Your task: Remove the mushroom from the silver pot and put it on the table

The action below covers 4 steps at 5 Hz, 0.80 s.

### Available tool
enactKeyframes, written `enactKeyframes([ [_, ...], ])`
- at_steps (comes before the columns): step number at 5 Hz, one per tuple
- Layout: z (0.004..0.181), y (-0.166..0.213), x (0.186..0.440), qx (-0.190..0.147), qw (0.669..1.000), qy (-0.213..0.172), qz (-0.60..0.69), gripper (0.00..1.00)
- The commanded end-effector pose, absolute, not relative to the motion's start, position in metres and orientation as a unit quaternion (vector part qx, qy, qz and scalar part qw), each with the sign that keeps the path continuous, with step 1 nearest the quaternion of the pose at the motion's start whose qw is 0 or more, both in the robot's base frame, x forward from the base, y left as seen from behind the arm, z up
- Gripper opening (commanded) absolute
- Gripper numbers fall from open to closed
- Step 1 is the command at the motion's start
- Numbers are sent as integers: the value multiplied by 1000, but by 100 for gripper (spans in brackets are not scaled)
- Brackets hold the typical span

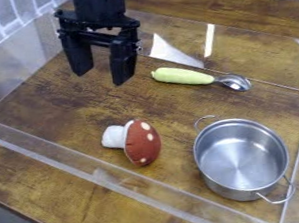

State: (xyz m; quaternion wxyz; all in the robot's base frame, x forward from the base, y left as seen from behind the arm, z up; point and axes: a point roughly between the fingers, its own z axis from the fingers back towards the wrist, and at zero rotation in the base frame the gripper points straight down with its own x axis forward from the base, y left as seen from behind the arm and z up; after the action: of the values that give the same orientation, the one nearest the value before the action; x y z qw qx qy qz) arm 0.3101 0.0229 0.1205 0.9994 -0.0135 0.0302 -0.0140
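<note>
The mushroom [133, 140] lies on its side on the table [57, 103], dark red cap with white dots toward the front, white stem to the left. To its right stands the silver pot [242, 157], upright and with nothing inside. My gripper [101, 70] hangs over the table behind and left of the mushroom, pointing down, open, with nothing between its black fingers [121, 64]. It touches neither the mushroom nor the pot.
A spoon with a yellow-green handle [200, 77] lies behind the pot, right of the gripper. Clear plastic walls [63, 158] fence the wooden surface along the front and sides.
</note>
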Motion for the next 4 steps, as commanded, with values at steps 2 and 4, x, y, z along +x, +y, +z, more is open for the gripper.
enactKeyframes([
  [2, 141, 36, 312, -18, 1000, 9, 9, 100],
  [4, 154, 30, 302, -19, 999, 6, 27, 100],
])
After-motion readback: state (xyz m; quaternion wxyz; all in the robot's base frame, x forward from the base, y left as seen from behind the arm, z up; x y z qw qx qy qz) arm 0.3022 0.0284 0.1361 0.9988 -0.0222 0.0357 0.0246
